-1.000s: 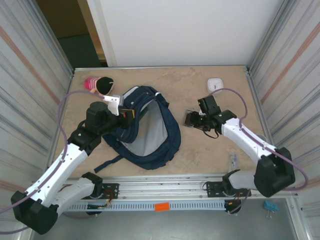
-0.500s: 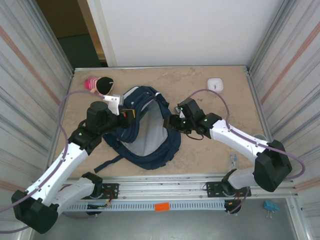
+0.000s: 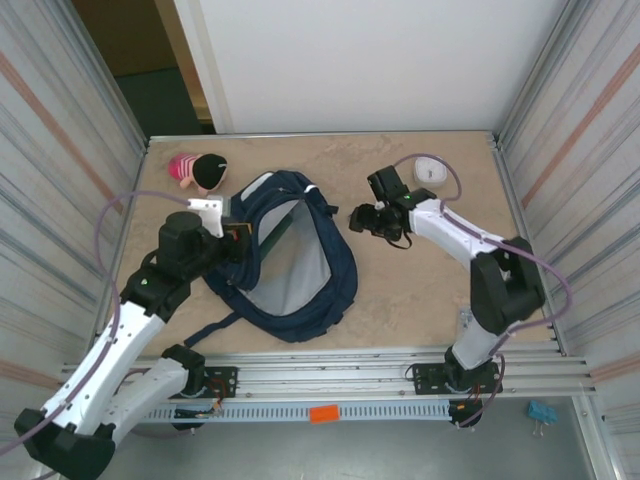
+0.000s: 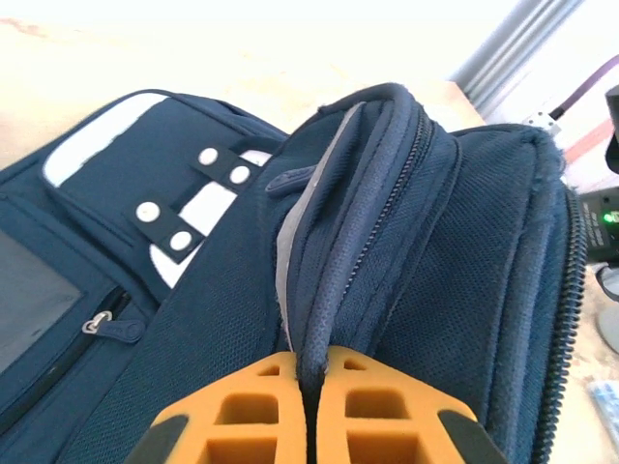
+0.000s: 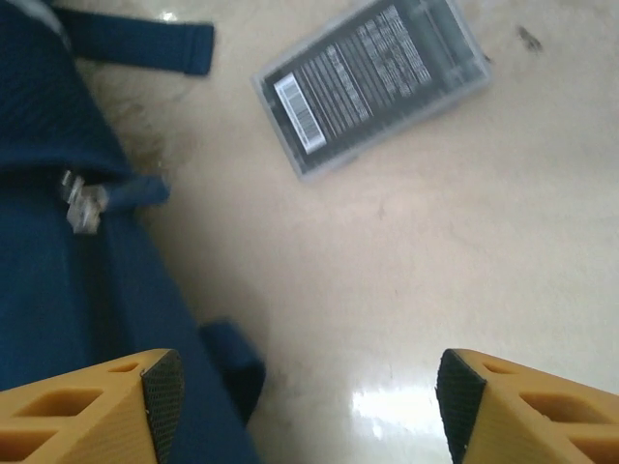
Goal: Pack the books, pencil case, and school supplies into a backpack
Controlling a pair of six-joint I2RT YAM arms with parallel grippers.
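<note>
Supply-loading step: my left gripper [image 4: 309,377] pinched shut on backpack [image 4: 193,319] mouth rim, lifting it open; right gripper [image 5: 309,387] spread, empty, above table [image 5: 435,251]; grey slab [image 5: 372,87] lies near backpack. Next, I judge: advance, straddle slab, close.

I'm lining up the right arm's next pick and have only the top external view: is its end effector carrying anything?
Observer: No. The right end effector is open and grips nothing.
Operator: Where is the calculator-like piece?
Observer: A dark grey slab lies flat on the table ahead of those fingers, barcode label up, clear of them.
Operator: And the left arm?
Observer: The left end effector is shut on the rim of the backpack opening.
</note>
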